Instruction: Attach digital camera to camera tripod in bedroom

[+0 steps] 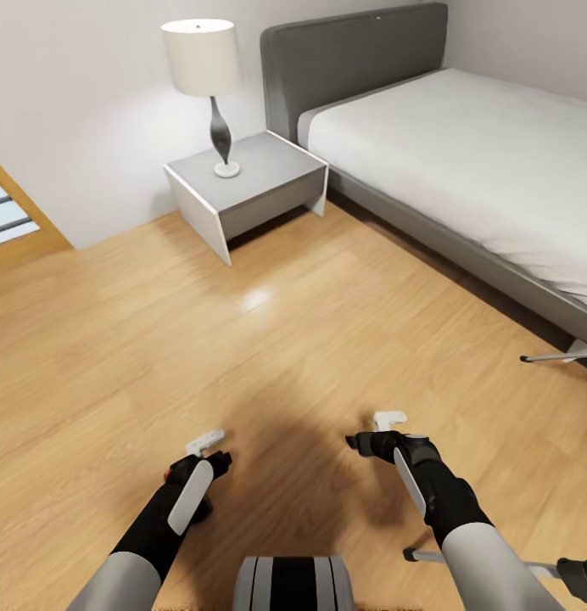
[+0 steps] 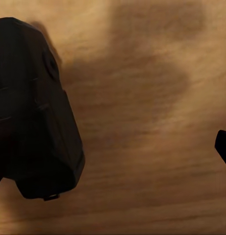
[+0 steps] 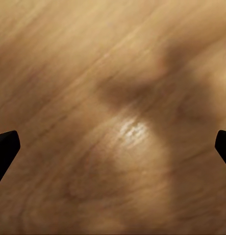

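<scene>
One light wood plank floor (image 1: 268, 339) underneath everything, carrying a dark shadow in front of the robot.

One grey bed (image 1: 395, 51) with a white mattress along the floor's far right side, headboard against the pale wall.

One grey nightstand (image 1: 268, 174) at the far edge of the floor, just beside the head of the bed. On its top, one lamp (image 1: 202, 58) with a white shade and a dark twisted stem, standing upright near the middle, a little to the left.

Two stretches of the camera tripod (image 1: 552, 356) in the head view. One is a silver leg with a black tip low over the floor by the bed's near end. The other is a silver tube with black joints at the floor's near right corner, partly behind the right arm.

Two arms, black at the forearm, held over the near floor, well apart.

Left gripper (image 1: 210, 450): one fingertip (image 2: 223, 147) at the frame's edge in the left wrist view, wide bare floor beside it, so spread. Other finger hidden behind one bulky black shape (image 2: 34, 112). Cannot tell whether that shape is the digital camera.

Right gripper (image 1: 374, 431): two fingertips (image 3: 4, 147) far apart in the right wrist view, nothing between them but floor.
</scene>
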`<state>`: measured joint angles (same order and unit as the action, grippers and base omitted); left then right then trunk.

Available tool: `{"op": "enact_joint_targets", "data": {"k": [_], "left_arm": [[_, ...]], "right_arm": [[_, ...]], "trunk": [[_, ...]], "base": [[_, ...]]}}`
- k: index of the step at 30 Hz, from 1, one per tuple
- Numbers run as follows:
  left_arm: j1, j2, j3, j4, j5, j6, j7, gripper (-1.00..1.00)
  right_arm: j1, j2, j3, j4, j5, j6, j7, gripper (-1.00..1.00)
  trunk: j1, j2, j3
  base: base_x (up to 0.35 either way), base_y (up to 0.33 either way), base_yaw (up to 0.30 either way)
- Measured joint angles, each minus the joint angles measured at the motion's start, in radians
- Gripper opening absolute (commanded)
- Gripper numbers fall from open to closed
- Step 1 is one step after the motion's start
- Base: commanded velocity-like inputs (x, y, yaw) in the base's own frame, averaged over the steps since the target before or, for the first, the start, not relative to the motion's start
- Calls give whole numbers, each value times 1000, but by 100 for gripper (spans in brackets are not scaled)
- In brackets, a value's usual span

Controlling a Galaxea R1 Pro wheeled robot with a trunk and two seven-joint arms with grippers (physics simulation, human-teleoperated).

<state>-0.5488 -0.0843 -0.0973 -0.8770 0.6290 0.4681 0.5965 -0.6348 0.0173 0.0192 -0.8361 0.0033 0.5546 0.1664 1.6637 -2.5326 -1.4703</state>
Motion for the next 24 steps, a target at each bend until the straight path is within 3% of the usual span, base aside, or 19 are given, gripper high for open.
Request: {"op": "enact_joint_targets", "data": {"k": [9,14,19,24], "left_arm": [[0,-5,1,-5,2,0,2,100],[0,-37,6,-4,2,1,10,100],[0,-57,8,-4,3,-1,70,100],[0,-65,10,-5,26,-48,158,100]], "right_arm": [[0,1,1,0,0,-4,0,100],[0,0,0,0,0,-6,0,100],[0,0,0,0,0,-7,0,100],[0,0,-1,0,0,-7,0,100]], "trunk": [[1,-1,-8],[1,-1,-8],[1,-1,-8],[1,-1,-8]], "base": [[0,0,0],[0,0,0],[0,0,0],[0,0,0]]}}
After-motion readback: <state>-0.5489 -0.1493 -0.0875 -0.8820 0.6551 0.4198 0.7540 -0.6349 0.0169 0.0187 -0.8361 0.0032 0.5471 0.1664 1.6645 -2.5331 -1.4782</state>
